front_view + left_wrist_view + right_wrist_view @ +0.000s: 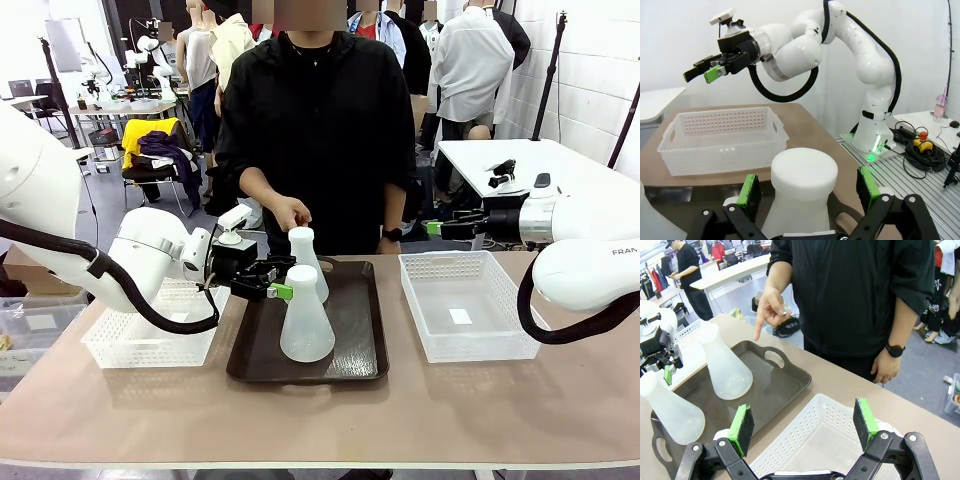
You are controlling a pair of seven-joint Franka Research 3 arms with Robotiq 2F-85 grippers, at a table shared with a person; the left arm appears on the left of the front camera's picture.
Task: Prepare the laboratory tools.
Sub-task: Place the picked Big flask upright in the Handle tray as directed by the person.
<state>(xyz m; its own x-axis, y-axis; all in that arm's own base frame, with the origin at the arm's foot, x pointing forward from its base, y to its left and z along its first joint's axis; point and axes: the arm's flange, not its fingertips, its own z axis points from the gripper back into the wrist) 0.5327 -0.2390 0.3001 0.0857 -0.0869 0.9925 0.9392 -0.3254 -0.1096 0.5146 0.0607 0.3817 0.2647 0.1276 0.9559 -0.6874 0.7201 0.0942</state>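
left gripper (277, 284) open around frosted conical flask (305, 318) neck, dark tray (352, 330)

both grippers (268, 283) (805, 427) wide open

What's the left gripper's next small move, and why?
Probably close on the near flask's neck. The left gripper is open, and in its wrist view the green pads stand on either side of the neck without touching it. The person's hand points at the far flask, not this one.
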